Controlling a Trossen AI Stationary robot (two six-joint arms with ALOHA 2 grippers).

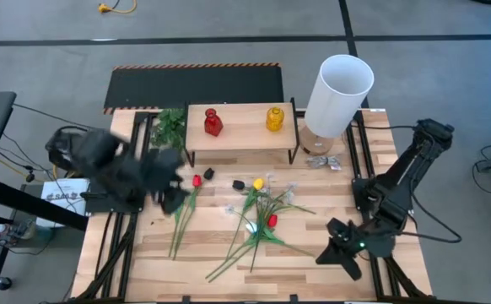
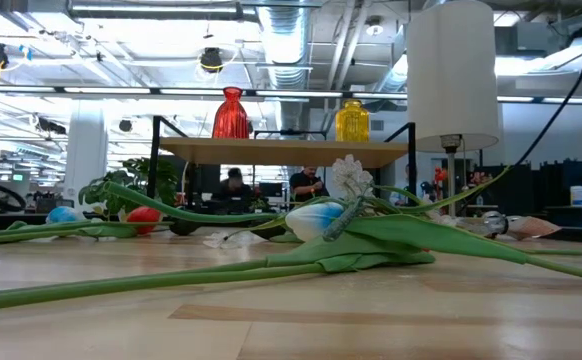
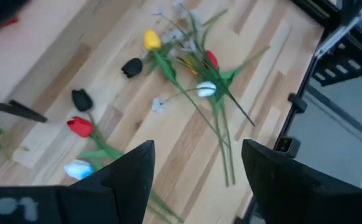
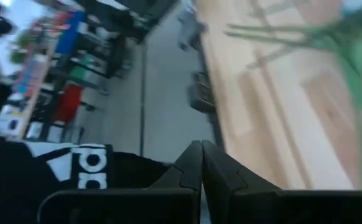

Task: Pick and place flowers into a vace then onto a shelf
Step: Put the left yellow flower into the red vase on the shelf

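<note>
Low view: flowers (image 2: 321, 225) lie mid-table, shelf (image 2: 281, 150) behind with both vases. High view: left gripper (image 1: 171, 187) partly open over the left stems, right gripper (image 1: 338, 249) pinched empty at the front-right corner. I'd grab one stem low.

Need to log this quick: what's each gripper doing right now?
Left gripper: open, holding nothing, above the flowers.
Right gripper: shut, empty.

Overhead and table-level views, two wrist views, all sharing the flowers (image 1: 258, 211).
</note>
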